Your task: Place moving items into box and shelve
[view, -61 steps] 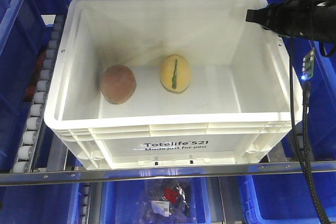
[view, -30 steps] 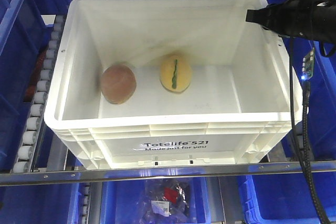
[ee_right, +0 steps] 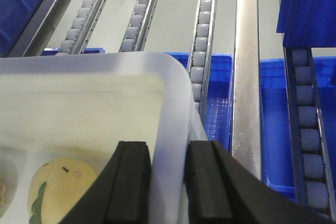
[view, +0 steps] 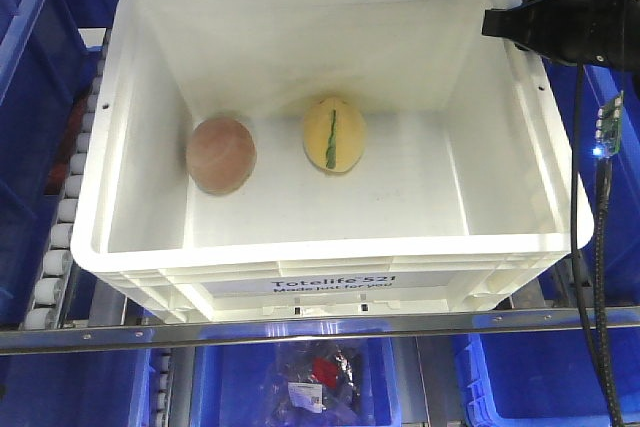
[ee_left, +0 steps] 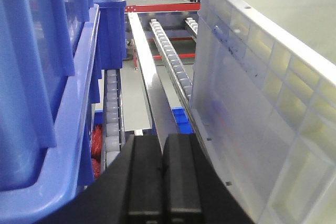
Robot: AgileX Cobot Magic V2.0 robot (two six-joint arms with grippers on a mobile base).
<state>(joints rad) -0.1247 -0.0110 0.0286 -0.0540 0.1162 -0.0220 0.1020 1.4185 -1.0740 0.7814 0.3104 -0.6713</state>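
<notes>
Right pincer (ee_right: 168,182) clamps the box (view: 330,257) wall, left pincer (ee_left: 161,182) shut and empty beside box; ball (view: 221,154) and egg (view: 334,134) lie inside, over roller shelf (ee_right: 202,51).

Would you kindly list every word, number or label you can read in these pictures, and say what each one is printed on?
"Totelife 521": black print on the front wall of the white box, front view.
Second line beneath it: too small and blurred to read with certainty.
Packet in the blue bin below: label illegible.
Both wrist views: no readable text.
</notes>
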